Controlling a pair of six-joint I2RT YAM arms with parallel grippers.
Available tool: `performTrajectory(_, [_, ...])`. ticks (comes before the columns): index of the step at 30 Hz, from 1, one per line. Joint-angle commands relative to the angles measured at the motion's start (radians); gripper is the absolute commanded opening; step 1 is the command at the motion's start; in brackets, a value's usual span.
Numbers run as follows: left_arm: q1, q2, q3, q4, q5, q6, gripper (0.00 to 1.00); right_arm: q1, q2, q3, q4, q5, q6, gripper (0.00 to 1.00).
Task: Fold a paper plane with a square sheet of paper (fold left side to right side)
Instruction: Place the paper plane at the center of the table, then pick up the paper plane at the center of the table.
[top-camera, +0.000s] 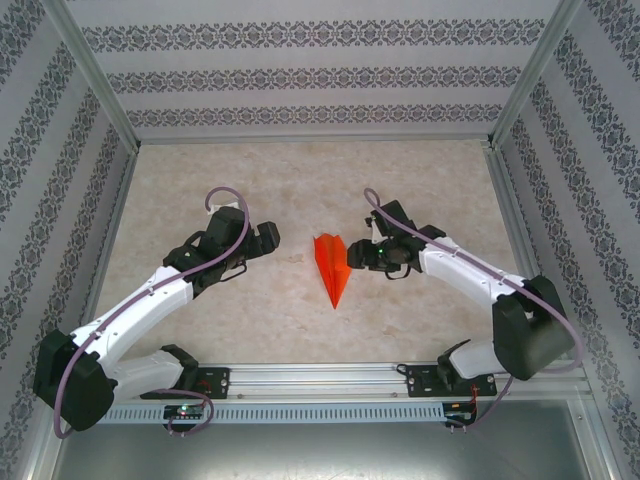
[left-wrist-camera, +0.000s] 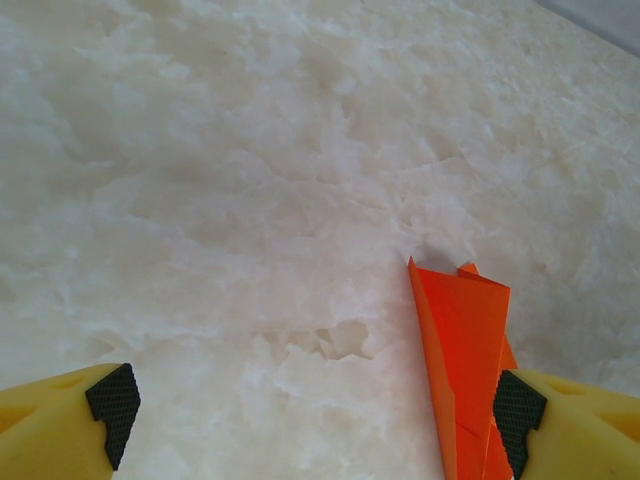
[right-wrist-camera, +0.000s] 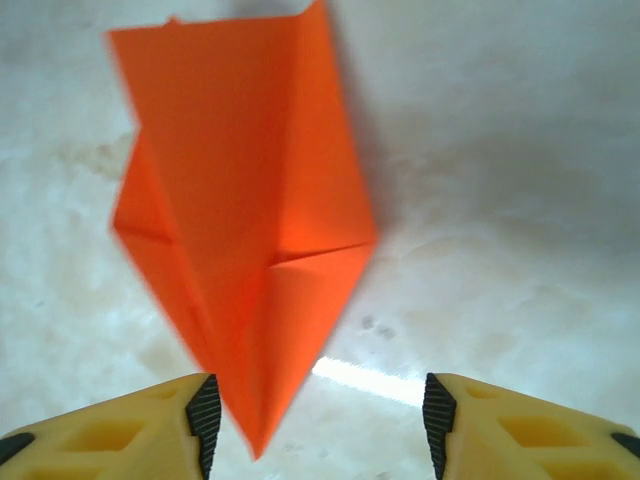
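- Paper plane (top-camera: 333, 268) is seen lying near the middle of the table (top-camera: 300, 190). It is a narrow orange dart, with its pointed nose turned toward the near edge and its blunt end toward the far edge.
- Folded layers and creases are shown on it in the right wrist view.
- The left gripper (top-camera: 272, 238) is held on the side of the paper plane toward the left edge. A bare strip of table is left between them in the top view.
- Its jaws are spread wide and nothing is clamped. In the left wrist view the paper plane's edge is seen just beside one yellow finger (left-wrist-camera: 570, 420); whether they touch cannot be told.
- The right gripper (top-camera: 357, 256) is placed just beside the paper plane on the side toward the right edge.
- Its jaws are parted as well and nothing is gripped. In the right wrist view a pointed tip of the paper plane is seen between the fingers, close to one black pad (right-wrist-camera: 205, 412).
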Motion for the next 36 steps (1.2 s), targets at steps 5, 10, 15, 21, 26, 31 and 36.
performTrajectory(5, [0.017,-0.033,-0.024,0.0,-0.026,0.011,0.95,0.163,0.107,0.062,-0.071,0.06,0.047,0.6])
performTrajectory(10, [0.016,-0.044,-0.032,-0.013,-0.029,0.013,0.95,0.194,0.21,0.129,-0.086,0.077,0.041,0.54])
performTrajectory(15, [0.018,-0.058,-0.041,-0.019,-0.041,0.011,0.96,0.202,0.287,0.181,-0.101,0.088,0.031,0.49])
performTrajectory(21, [0.021,-0.06,-0.043,-0.031,-0.041,0.014,0.96,0.203,0.35,0.216,-0.1,0.094,0.024,0.38])
performTrajectory(26, [0.024,-0.06,-0.041,-0.039,-0.038,0.014,0.96,0.203,0.411,0.242,-0.094,0.095,0.027,0.31])
performTrajectory(31, [0.026,-0.062,-0.04,-0.051,-0.036,0.016,0.96,0.204,0.472,0.279,-0.107,0.091,0.028,0.25])
performTrajectory(36, [0.027,-0.074,-0.027,-0.078,-0.025,0.024,1.0,0.184,0.47,0.306,-0.122,0.106,0.028,0.08])
